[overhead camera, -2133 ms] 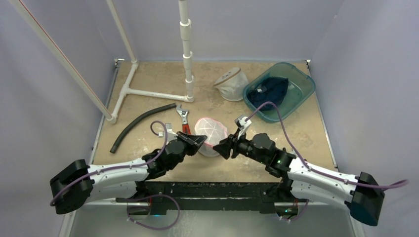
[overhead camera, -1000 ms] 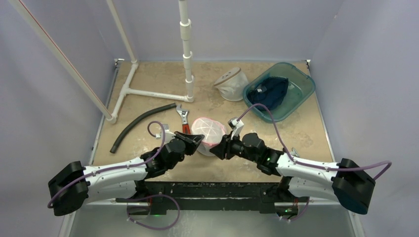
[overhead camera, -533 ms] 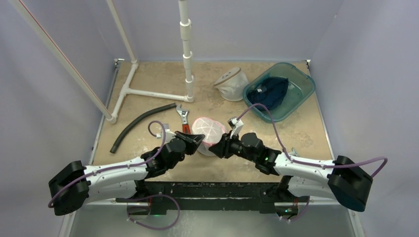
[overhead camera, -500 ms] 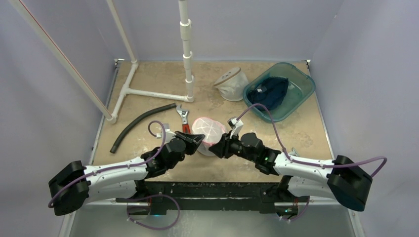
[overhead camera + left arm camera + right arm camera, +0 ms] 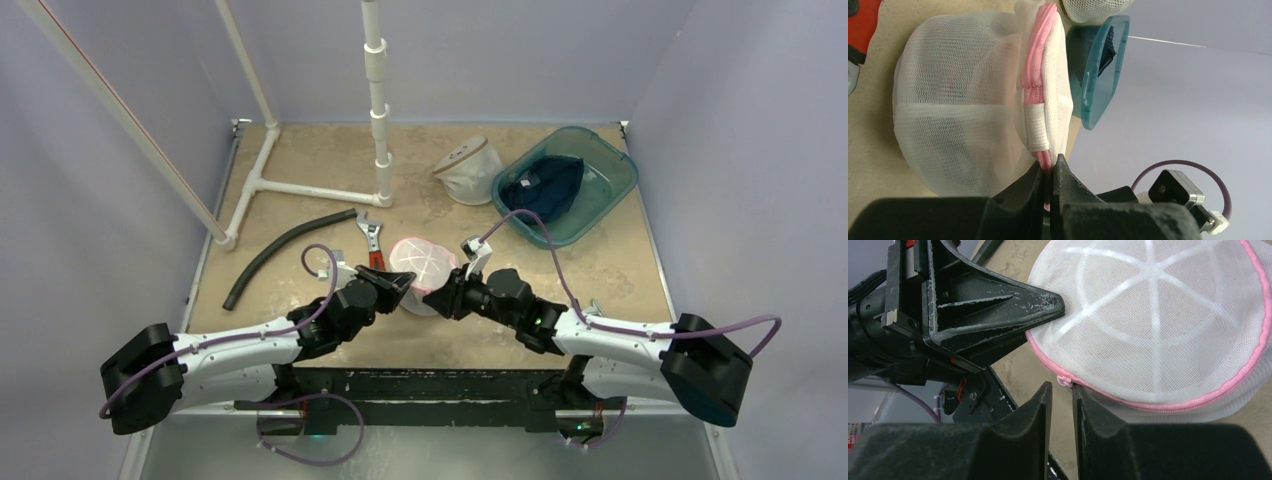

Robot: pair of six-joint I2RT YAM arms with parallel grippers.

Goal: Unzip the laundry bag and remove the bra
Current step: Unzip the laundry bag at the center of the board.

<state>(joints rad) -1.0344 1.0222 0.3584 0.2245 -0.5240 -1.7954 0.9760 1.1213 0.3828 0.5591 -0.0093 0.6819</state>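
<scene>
The white mesh dome-shaped laundry bag [image 5: 422, 268] is seen on the tan tabletop [image 5: 300, 160] between the two arms, near their front edge. Its pink zipper [image 5: 1033, 75] is closed all round, and the bra inside cannot be made out through the mesh.

The bag's seam is pinched on the left side by the left gripper [image 5: 1050, 169], whose jaws are pressed together on the pink tape. Over the last two seconds the bag has not shifted, so this hold is judged to be an anchor.

The right gripper [image 5: 1062, 388] has been brought in from the right to the bag's near rim. Its jaws have been narrowed to a thin slot, not yet pressed together. The small pink zipper pull [image 5: 1062, 380] lies at the mouth of that slot. It is not yet nipped. Unzipping is therefore judged not to have begun.

Further off, a red-handled wrench [image 5: 372, 246] lies just beside the bag, and a teal plastic tub [image 5: 612, 178] stands well apart.
</scene>
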